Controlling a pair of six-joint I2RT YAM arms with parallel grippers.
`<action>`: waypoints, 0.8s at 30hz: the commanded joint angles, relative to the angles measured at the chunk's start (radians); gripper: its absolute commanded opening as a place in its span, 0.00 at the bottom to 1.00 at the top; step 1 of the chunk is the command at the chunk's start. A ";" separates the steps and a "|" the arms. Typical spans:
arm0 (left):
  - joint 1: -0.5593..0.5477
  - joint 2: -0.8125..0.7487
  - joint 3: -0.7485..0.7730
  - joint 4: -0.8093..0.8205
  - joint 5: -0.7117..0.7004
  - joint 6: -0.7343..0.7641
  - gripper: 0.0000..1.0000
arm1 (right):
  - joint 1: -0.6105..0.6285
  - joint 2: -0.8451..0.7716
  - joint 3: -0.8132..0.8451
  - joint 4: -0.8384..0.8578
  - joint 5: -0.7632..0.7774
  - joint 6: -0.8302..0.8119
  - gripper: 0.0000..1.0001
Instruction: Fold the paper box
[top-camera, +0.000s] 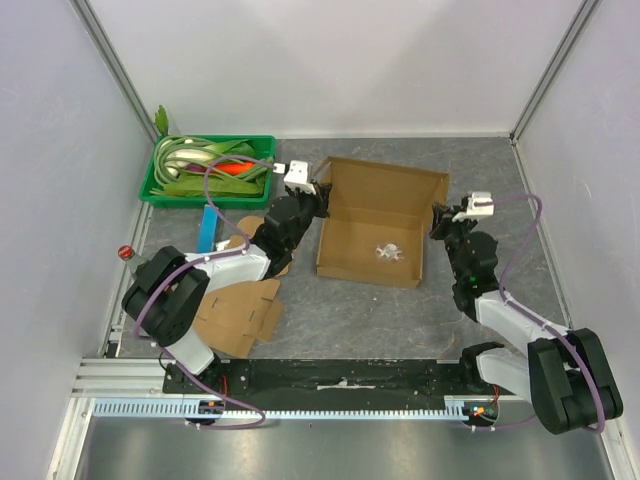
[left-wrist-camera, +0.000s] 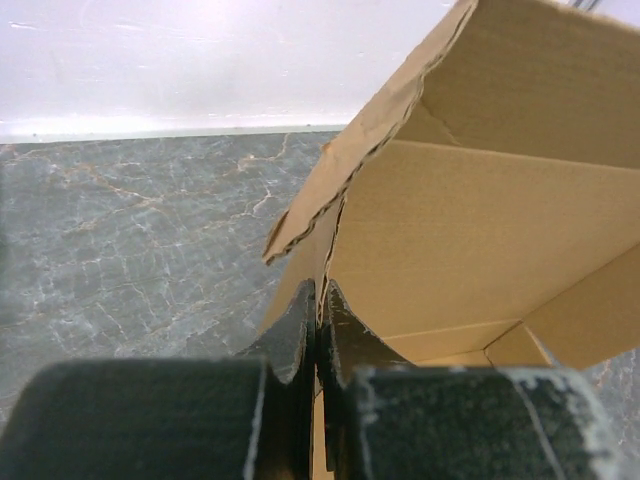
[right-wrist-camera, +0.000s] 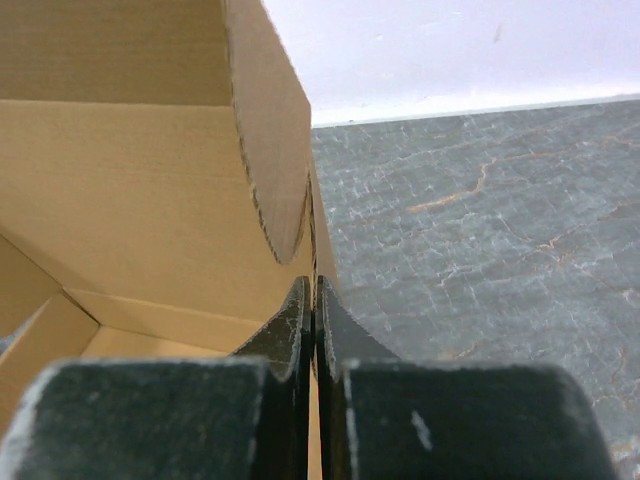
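Far left: a green tray (top-camera: 150, 186) of leafy greens sits at the back corner of the table (top-camera: 350, 312). Flat cardboard blanks (top-camera: 236, 312) lie nearer my left arm, apart from the job.
My left gripper (left-wrist-camera: 318, 312): pinched tight on the left side flap of the paper box's raised lid, the cardboard edge sandwiched between both fingers with no gap to either side of it.
Paper box: it sits mid-table between my two arms with its top open, walls standing and the back flap raised. A small white scrap (top-camera: 389, 251) lies on its floor.
My right gripper (right-wrist-camera: 314, 312): clamped the same way on the lid's right side flap, just below a rounded ear of cardboard.
Step in hand: I judge this is the lid-folding stage. Both side flaps are held at once, and the lid is not yet brought over.
Next move: it probably calls for both arms to work evenly, creasing or tucking the side flaps without dragging the box. I would then have to release cleanly so the side flaps do not spring outward before the back flap comes down.
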 joint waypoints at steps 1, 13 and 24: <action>-0.060 0.022 -0.050 0.226 0.058 -0.021 0.02 | 0.055 -0.014 -0.108 0.270 -0.001 -0.009 0.00; -0.109 0.011 -0.100 0.261 -0.003 -0.025 0.02 | 0.129 -0.059 -0.030 0.136 0.118 0.058 0.00; -0.078 0.114 0.023 0.314 -0.002 0.037 0.02 | 0.139 0.200 -0.025 0.520 0.073 0.061 0.00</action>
